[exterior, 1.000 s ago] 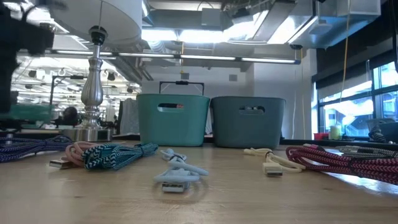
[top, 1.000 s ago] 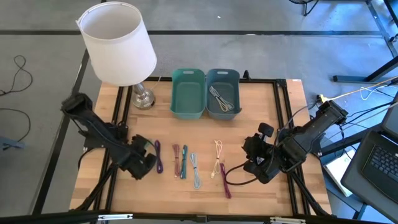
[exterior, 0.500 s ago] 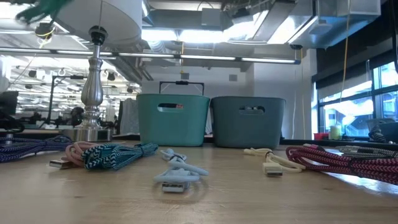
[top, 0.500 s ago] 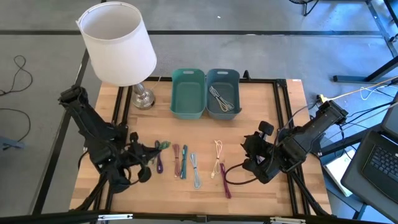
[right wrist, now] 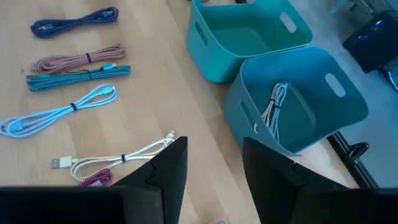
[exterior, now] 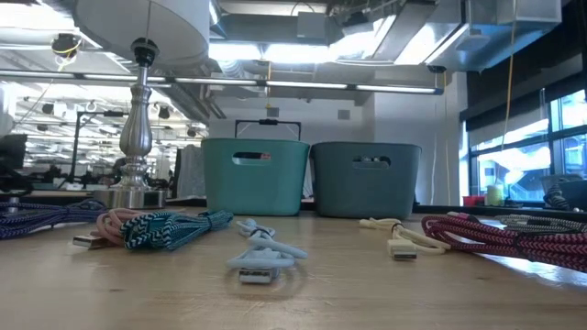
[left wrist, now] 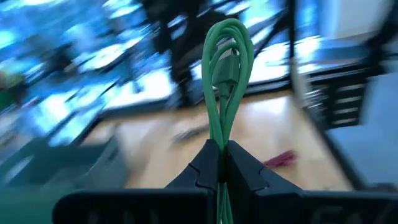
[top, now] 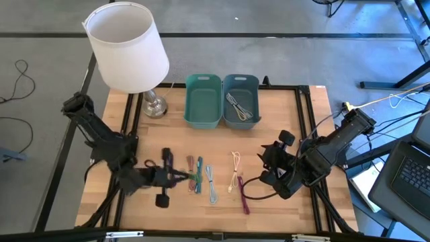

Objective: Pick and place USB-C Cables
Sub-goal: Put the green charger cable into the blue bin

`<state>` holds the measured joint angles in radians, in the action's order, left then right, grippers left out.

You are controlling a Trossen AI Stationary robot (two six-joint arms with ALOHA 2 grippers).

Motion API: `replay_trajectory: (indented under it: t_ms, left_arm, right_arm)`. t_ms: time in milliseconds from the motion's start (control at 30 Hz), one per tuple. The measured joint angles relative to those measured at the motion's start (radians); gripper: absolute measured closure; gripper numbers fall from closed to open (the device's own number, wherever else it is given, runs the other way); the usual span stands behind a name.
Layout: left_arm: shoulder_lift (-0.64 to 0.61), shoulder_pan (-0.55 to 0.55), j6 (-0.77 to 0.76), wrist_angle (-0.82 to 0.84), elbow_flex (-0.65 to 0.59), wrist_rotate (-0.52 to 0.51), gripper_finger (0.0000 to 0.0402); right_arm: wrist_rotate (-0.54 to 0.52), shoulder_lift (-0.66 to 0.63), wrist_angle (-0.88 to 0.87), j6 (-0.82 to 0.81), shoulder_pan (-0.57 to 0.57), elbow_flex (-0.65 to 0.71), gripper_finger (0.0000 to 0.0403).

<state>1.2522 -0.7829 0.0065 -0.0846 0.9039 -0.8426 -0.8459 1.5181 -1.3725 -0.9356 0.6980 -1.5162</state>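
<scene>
My left gripper point(left wrist: 222, 163) has its jaws fully closed on the green cable point(left wrist: 225, 81), gripping the folded bundle at its lower end so the loop stands above the fingers. In the high view this gripper point(top: 180, 176) hangs over the row of cables on the tabletop point(top: 282, 128), near its front edge. My right gripper point(right wrist: 212, 163) waits with its jaws apart and nothing between them, over the right side of the tabletop near the magenta cable point(top: 242, 195).

Location of the remaining cables, top to bottom in the right wrist view: purple cable point(right wrist: 74, 21), pink cable point(right wrist: 78, 60), teal cable point(right wrist: 78, 76), light-blue cable point(right wrist: 59, 112), cream cable point(right wrist: 115, 155). A grey cable point(right wrist: 273, 106) already lies in the grey-blue bin point(right wrist: 348, 106). The teal bin point(right wrist: 249, 31) beside it appears empty, though its near wall hides part of the floor.

Procedure for the step in hand, as I judge it:

1. Keep the jaws closed during transport; the bundle is thin and held at one end only.
2. Carry the cable high enough that its loop clears the bin rim and the lamp point(top: 127, 50) at the back left.
3. Centre the jaws over the chosen bin before lowering.
4. Release only when the whole bundle is inside the walls, so no end hangs over the rim.
</scene>
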Motion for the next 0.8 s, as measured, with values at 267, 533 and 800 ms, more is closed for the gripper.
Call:
replay_trajectory:
  t_ms: [267,533,800]
  left_arm:
    - [0.0,0.254,0.275,-0.514,-0.165,0.576,0.0396]
    - [0.0,0.522,0.188,-0.526,-0.169,0.911,0.0395]
    - [0.0,0.658,0.186,-0.582,-0.169,1.031,0.0394]
  right_arm:
    - [-0.022,0.0,0.049,0.026,0.001,0.0,0.0247]
    - [-0.129,0.005,0.232,0.246,0.001,0.0,0.0247]
    - [-0.209,0.005,0.495,0.529,-0.012,0.0,0.0247]
